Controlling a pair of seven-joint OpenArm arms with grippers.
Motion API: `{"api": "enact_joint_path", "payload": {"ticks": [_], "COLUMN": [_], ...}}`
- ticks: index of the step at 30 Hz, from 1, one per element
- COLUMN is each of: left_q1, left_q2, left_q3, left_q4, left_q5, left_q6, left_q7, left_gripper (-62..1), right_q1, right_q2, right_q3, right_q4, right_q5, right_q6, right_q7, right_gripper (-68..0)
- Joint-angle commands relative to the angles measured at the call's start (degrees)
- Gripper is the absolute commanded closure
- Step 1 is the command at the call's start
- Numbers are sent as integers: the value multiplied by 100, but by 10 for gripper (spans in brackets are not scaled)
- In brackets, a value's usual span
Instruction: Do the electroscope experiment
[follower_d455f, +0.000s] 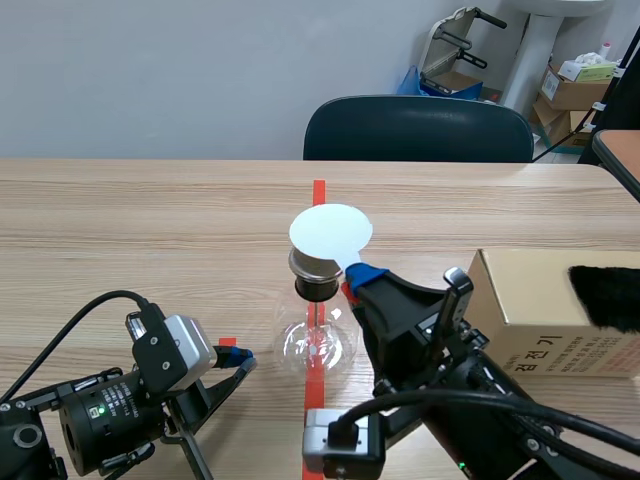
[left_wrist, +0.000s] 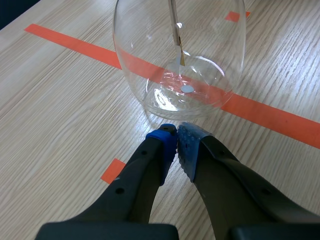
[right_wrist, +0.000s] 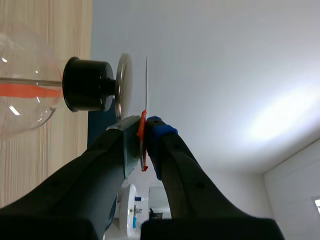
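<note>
A long pale wooden table (follower_d455f: 120, 220) fills the room in front of me, with a dark blue padded chair (follower_d455f: 420, 130) pushed in at its far side. Toward the right sits a brown cardboard box (follower_d455f: 530, 310); a black furry piece (follower_d455f: 610, 297) lies on top of it, cut off at the edge, so its full shape is unclear.

The right gripper (follower_d455f: 358, 275) is raised beside the electroscope, its fingers clamped on a flat white round disc (follower_d455f: 330, 232). From the wrist the right gripper (right_wrist: 146, 127) shows the disc (right_wrist: 147, 80) only edge-on, a thin line just beside the plate; whether they touch I cannot tell. A thin orange-red strip (right_wrist: 143, 135) is pinched between the pads too.

The electroscope's round clear glass flask (follower_d455f: 316, 345) stands mid-table on the tape line, partly hidden by the right arm. A black stopper (follower_d455f: 318, 288) closes its neck, topped by a grey metal plate (follower_d455f: 312, 264).

The left gripper (follower_d455f: 240, 358) lies low on the table, just short of the flask (left_wrist: 150, 60), fingertips pressed together with nothing between them (left_wrist: 177, 132). Inside the glass hangs a thin metal rod (left_wrist: 174, 20).
</note>
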Motion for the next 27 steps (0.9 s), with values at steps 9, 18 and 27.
{"api": "enact_joint_path", "payload": {"ticks": [9,18,27], "left_q1": [-15,-15,-15], "left_q2": [42,42,42], "left_q3": [-7,-7,-7], "left_q4": [76,76,76], "left_q5": [-42,-42,-42], "left_q6": [9,9,9], "left_q7": [-66,-66,-66], "left_gripper": [-57,-57,-57], "right_q1": [35,35,35], "right_q2": [61,61,61], "right_q3": [11,13,13], "right_q4": [83,83,83], "right_q5": [-9,-9,-9], "right_q6": [-44,-44,-44], "right_q7": [339,127,-1427], "right_gripper": [-17,-18,-18]}}
